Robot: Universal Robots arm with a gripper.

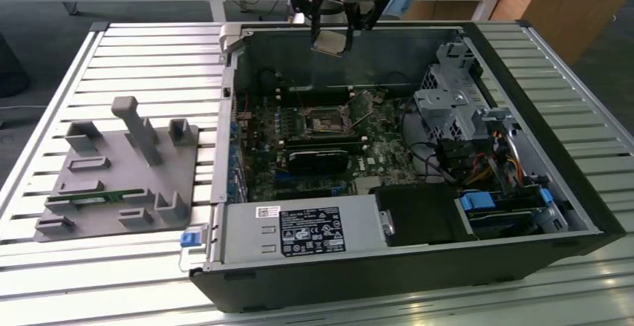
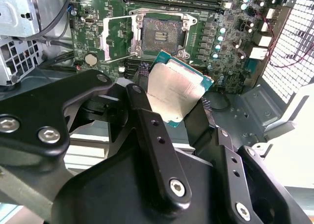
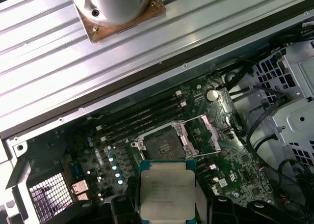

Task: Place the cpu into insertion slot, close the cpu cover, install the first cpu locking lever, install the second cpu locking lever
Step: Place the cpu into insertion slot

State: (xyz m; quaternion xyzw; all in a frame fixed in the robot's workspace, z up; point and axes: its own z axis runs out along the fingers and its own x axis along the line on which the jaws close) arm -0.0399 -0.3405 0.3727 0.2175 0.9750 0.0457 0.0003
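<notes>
My pincer grips the cpu by its edges, hanging over the far side of the open case, well above the bare slot. The cover stands open beside the slot. The near white label is too small to read.

Even daylight, pale glare on the cpu, mild blur
</notes>
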